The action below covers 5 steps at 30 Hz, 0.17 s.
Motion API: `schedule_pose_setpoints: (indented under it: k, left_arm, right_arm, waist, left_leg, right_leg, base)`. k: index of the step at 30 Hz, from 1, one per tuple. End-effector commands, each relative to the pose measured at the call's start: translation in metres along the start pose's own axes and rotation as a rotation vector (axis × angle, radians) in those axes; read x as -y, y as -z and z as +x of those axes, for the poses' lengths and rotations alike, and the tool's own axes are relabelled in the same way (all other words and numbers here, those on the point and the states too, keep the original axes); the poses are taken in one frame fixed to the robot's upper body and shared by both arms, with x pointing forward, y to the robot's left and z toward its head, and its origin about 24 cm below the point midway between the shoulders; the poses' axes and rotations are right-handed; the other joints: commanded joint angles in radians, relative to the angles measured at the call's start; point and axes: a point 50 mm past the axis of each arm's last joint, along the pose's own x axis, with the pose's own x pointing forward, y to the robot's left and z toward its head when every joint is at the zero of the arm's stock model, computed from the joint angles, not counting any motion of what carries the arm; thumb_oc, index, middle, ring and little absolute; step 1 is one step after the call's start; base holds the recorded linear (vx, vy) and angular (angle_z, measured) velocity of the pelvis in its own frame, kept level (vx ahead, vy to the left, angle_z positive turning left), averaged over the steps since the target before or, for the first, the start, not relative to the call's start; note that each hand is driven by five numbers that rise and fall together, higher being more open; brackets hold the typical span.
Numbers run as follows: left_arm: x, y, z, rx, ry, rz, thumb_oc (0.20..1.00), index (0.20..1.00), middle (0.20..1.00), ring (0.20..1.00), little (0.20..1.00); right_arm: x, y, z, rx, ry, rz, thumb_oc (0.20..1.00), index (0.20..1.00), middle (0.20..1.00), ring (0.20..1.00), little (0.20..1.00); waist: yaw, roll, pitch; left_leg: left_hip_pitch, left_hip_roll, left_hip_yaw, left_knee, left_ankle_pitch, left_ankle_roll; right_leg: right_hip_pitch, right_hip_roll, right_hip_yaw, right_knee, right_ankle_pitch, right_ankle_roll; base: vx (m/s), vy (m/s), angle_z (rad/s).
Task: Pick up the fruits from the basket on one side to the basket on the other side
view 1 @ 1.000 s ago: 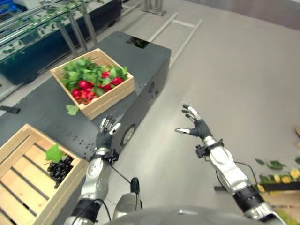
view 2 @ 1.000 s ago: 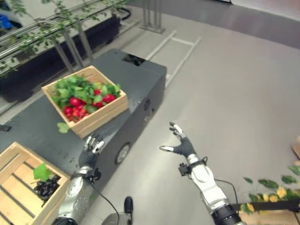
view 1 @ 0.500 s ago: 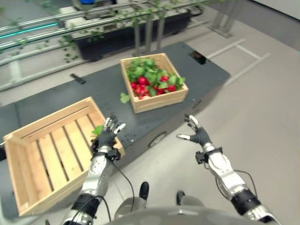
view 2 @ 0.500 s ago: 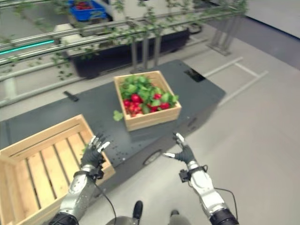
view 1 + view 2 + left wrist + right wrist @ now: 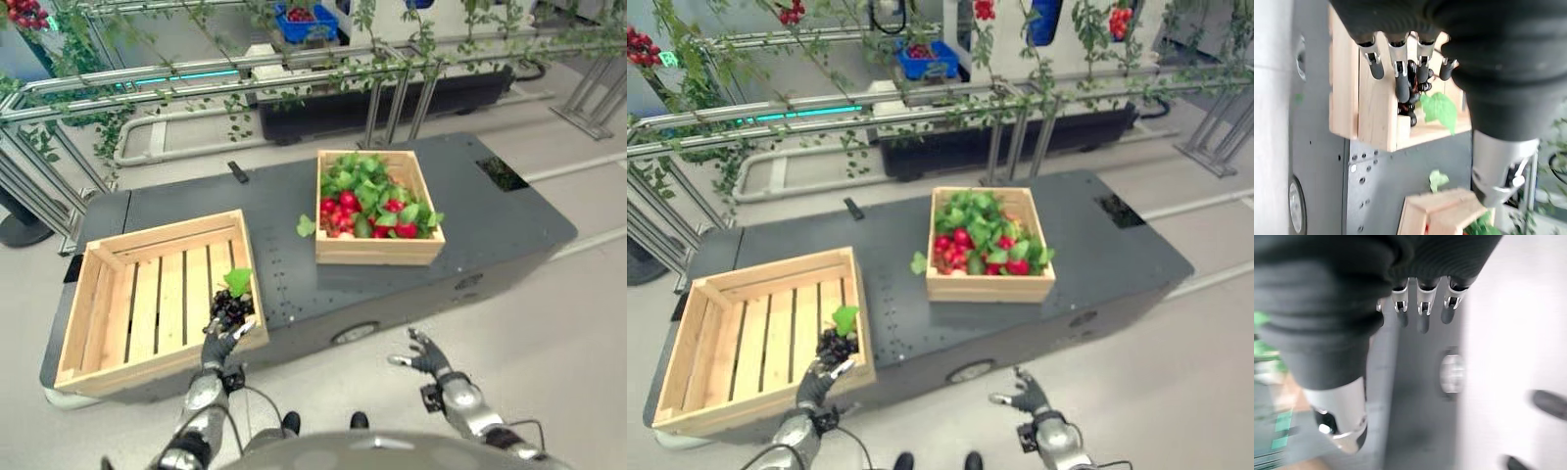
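1. Since the earlier frames the camera has swung, bringing the whole dark grey surface (image 5: pixel 294 284) into sight.
2. The left hand (image 5: pixel 219 345) hovers at the near right corner of the slatted wooden crate (image 5: pixel 157 294), fingers apart, by the dark grape bunch (image 5: pixel 230 309).
3. The right hand (image 5: pixel 427 354) hangs over the floor, fingers spread.
4. Red fruits among green leaves (image 5: pixel 375 196) fill the small wooden crate (image 5: pixel 378 250) to the right.

An indoor test hall dressed as a fruit farm was shown. A smooth grey floor (image 5: pixel 588 323) was seen under a low dark platform (image 5: pixel 509 211) with small wheels, on which two wooden crates (image 5: pixel 157 294) were set. Behind it, metal rails (image 5: pixel 196 73) were hung with leafy vines (image 5: pixel 715 88) and red fruit clusters (image 5: pixel 1122 20). A blue bin (image 5: pixel 306 20) of fruit was placed further back among the frames.
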Motion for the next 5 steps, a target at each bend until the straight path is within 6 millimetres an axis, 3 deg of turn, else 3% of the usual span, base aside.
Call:
schedule_pose_setpoints:
  k: [1,3,5]
  left_arm:
    - [0.014,0.046,-0.012,-0.275,0.030,0.081,1.000,1.000,1.000,1.000,1.000]
    - [0.001,0.064,-0.021,-0.381,0.000,0.112,1.000,1.000,1.000,1.000,1.000]
    - [-0.004,0.070,-0.024,-0.416,-0.007,0.130,1.000,1.000,1.000,1.000,1.000]
  right_arm:
    - [0.000,-0.013,0.006,0.018,0.014,0.040,1.000,1.000,1.000,1.000,1.000]
    - [0.000,0.021,-0.001,-0.149,0.025,0.072,1.000,1.000,1.000,1.000,1.000]
    - [0.001,0.031,-0.004,-0.197,0.029,0.086,1.000,1.000,1.000,1.000,1.000]
  waist:
    - [-0.024,-0.033,0.030]
    - [-0.038,-0.034,0.024]
    - [-0.042,-0.036,0.023]
  left_leg:
    - [-0.076,0.062,0.101,0.048,0.004,-0.055]
    - [-0.068,0.119,0.315,0.067,-0.002,-0.052]
    - [-0.061,0.121,0.334,0.097,-0.026,-0.051]
  right_leg:
    - [0.015,-0.063,-0.058,0.045,-0.122,0.105]
    - [0.030,-0.074,-0.099,0.030,-0.115,0.112]
    - [0.035,-0.081,-0.112,0.029,-0.114,0.109]
  base:
    - [-0.05,-0.007,0.64]
    - [-0.05,-0.038,0.82]
    - [-0.02,-0.021,0.63]
